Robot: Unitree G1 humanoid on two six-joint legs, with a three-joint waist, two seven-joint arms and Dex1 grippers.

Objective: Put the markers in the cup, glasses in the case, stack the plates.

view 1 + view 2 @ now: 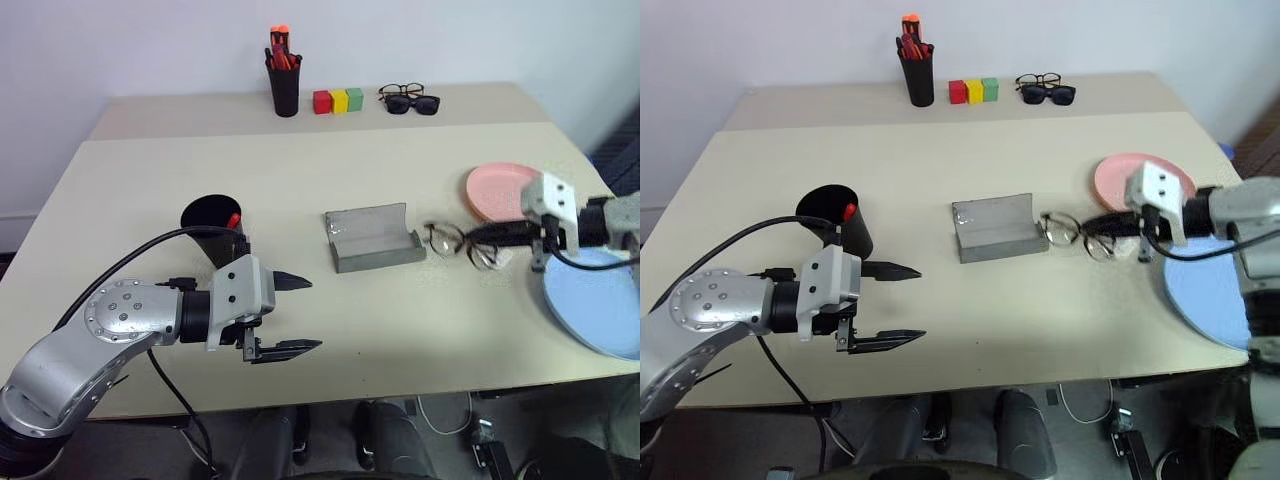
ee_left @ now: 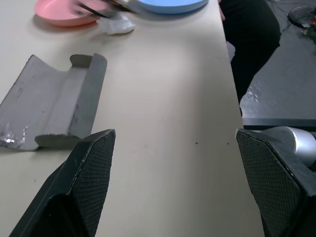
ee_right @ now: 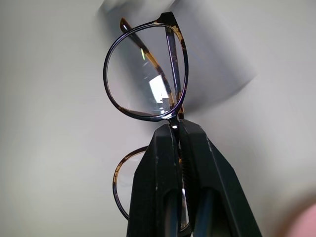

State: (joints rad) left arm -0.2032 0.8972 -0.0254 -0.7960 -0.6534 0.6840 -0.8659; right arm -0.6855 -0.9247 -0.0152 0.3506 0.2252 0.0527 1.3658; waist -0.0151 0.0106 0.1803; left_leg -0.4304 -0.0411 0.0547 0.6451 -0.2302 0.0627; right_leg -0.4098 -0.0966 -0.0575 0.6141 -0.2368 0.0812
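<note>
Right gripper (image 3: 178,129): fingers pressed together on the glasses (image 1: 458,243), pinching the frame at the bridge between the two round lenses. In the head views the glasses hang from the fingertips just right of the case (image 1: 372,237), apparently clear of the table (image 1: 300,160); lenses point toward the case.

Case: lies open near the table's centre, grey, pale lining facing up, hinged wall upright along one long side.

Left gripper (image 1: 296,314): fingers spread wide apart, nothing between them. It hovers over the near left part of the table, pointing right toward the case, well short of it. In the left wrist view, bare tabletop lies between the two fingers (image 2: 84,173), with the case beyond one of them.

Cup (image 1: 212,226): stands upright just behind the left gripper. One red-capped marker (image 1: 233,219) is inside, cap at the rim.

Plates: pink plate (image 1: 497,190) sits right of centre, behind the right gripper. Blue plate (image 1: 600,300) lies near the right edge, closer to the front. The two are side by side, not stacked.

Back edge of table: black pen holder (image 1: 285,85) with orange-red pens, a row of red, yellow and green blocks (image 1: 338,101), black sunglasses (image 1: 412,104) with black-framed clear glasses just behind.
</note>
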